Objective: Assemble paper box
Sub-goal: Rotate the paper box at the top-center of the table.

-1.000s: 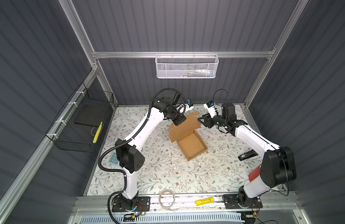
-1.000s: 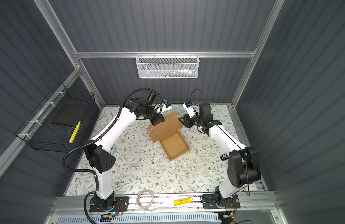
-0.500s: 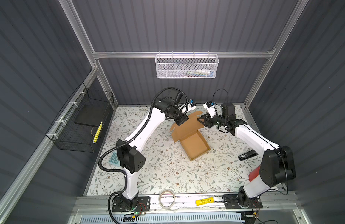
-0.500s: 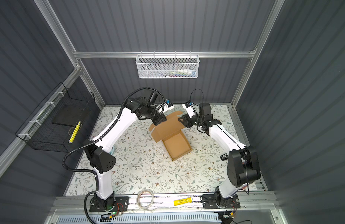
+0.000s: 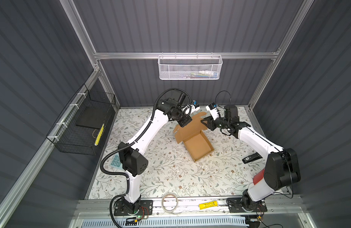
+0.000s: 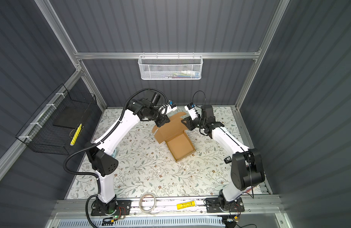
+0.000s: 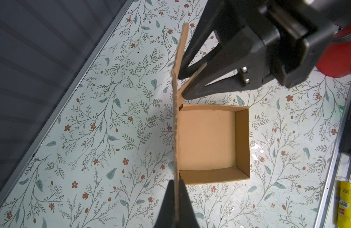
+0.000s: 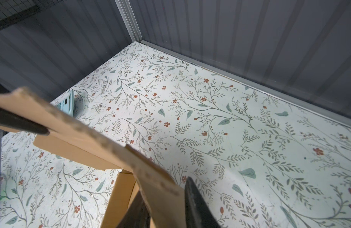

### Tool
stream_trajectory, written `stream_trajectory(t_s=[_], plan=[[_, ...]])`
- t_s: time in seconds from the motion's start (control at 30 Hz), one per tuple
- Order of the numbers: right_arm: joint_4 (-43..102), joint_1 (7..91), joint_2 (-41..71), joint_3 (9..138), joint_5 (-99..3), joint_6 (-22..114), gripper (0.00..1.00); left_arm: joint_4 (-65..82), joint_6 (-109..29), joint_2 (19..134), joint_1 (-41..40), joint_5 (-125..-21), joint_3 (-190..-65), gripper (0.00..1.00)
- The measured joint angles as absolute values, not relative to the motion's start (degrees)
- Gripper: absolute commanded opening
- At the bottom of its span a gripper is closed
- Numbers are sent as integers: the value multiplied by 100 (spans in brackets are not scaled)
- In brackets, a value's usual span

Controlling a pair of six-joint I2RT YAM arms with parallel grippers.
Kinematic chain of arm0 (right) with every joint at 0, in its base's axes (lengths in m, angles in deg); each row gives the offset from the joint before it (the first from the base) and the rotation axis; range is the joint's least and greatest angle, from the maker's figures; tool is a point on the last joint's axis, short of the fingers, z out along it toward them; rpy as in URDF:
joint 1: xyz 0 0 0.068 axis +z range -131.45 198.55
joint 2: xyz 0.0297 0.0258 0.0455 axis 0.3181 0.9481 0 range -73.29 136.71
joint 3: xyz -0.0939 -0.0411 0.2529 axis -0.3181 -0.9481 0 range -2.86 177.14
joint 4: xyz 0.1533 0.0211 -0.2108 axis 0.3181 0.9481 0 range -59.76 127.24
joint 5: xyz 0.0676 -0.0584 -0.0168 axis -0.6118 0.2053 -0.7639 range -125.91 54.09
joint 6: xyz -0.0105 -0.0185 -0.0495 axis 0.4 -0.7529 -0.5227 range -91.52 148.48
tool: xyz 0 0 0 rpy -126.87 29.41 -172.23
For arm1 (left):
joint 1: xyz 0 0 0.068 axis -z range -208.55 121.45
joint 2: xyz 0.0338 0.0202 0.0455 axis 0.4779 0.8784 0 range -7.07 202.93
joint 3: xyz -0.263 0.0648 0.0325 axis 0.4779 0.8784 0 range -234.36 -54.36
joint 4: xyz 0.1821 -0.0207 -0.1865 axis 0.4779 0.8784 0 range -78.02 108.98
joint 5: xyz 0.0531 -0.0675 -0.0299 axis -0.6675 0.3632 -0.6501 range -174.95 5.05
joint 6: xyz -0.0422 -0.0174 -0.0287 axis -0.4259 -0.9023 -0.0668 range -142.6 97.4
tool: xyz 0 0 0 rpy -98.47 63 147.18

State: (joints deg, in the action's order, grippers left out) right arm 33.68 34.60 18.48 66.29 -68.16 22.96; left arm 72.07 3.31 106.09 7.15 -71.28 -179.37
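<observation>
Floral tabletop (image 5: 170, 177): left hand (image 5: 183, 124) grasps paper box (image 5: 198, 146); right hand (image 5: 203, 124) straddles it, grip unclear

The paper box (image 5: 198, 147) is matt brown cardboard (edges rough).

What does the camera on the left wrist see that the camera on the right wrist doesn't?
Only the left wrist view looks straight down into the open bottom of the box, and it catches a yellow tube at the table's edge. Only the right wrist view shows the blue-green calculator and the corner where two walls meet. Both show the box's raised brown lid, the left gripper pinching it, the flowery table and the grey wall.
</observation>
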Motion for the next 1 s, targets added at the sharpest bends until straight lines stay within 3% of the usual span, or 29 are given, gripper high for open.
stream_trajectory(t_s=[0.37, 0.6, 1.0], plan=[[3191, 3609, 1848, 6552, -6543, 2272, 14, 7100, 244, 10631, 715, -7209, -17939, 3], [3163, 3648, 1848, 6397, -6302, 2204, 7, 7002, 183, 10681, 715, -7238, -17946, 19], [3097, 3775, 1795, 6091, -5927, 2195, 5, 6751, 19, 10677, 741, -7480, -17922, 47]])
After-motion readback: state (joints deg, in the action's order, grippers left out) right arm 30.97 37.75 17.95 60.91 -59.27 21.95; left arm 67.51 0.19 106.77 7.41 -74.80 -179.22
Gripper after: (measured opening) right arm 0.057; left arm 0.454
